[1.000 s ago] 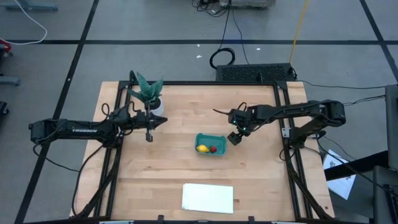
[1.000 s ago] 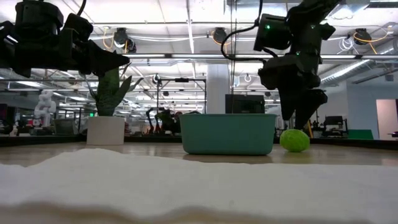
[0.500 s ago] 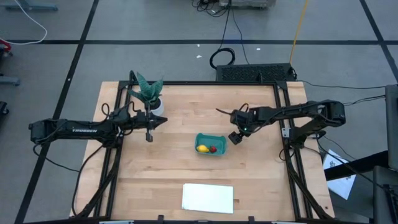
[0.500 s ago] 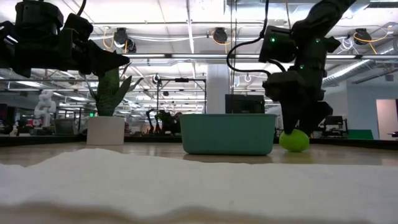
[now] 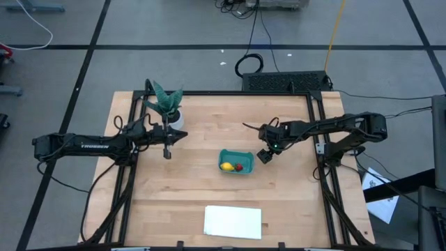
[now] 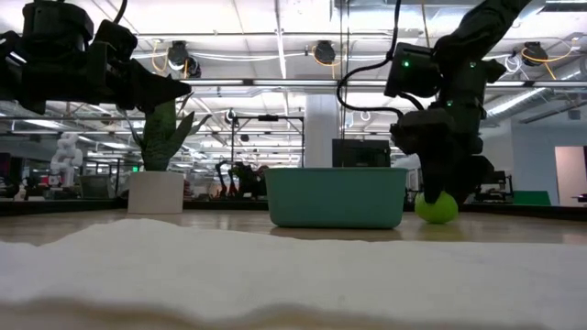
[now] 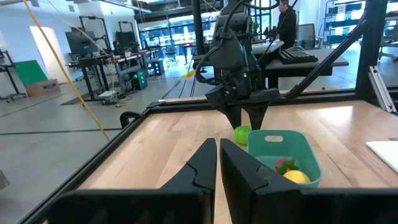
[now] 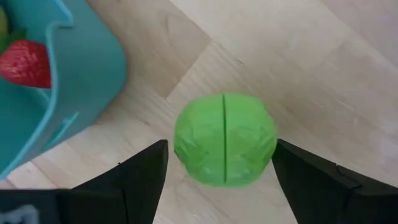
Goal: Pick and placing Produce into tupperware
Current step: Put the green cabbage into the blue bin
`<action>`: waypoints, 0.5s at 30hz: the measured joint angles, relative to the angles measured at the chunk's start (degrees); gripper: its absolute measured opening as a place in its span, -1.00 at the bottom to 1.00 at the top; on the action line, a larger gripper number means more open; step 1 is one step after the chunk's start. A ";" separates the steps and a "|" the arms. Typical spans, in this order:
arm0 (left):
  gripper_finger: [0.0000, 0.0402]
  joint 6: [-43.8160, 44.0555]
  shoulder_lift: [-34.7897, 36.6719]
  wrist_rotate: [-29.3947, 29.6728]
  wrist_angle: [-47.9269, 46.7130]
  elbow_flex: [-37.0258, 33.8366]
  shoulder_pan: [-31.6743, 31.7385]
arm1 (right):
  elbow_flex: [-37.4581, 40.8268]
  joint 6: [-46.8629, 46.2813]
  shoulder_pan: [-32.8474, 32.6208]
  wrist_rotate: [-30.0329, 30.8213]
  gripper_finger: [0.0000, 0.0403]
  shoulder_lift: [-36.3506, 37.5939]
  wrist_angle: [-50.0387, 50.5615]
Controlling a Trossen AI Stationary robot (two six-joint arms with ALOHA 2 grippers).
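Green ball, right gripper straddling, spread.

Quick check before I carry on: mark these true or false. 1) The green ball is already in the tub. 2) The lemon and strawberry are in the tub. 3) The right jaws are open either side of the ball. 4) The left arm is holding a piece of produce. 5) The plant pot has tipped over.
1) False. The green ball lies on the table, just outside the tub.
2) True. The lemon and strawberry lie inside it.
3) True. The right gripper straddles the ball with open jaws.
4) False. The left gripper is shut and empty.
5) False. The plant pot stands upright.
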State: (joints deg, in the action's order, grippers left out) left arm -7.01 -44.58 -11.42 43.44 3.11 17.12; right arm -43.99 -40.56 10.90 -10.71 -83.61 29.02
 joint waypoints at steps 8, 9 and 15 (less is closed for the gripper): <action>-0.87 0.00 0.00 0.00 0.00 0.00 0.00 | 0.00 1.38 0.00 -0.06 0.11 0.00 -1.71; -0.87 0.00 0.00 0.00 0.00 0.00 0.00 | 0.00 1.38 0.00 -0.08 0.09 0.00 -1.71; -0.87 -0.01 0.01 0.00 -0.36 0.00 0.00 | 0.00 2.01 0.00 -0.10 0.07 0.00 -1.71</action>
State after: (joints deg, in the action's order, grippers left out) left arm -7.01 -44.57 -11.42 43.08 3.11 17.12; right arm -43.99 -38.54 10.90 -10.81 -83.61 27.31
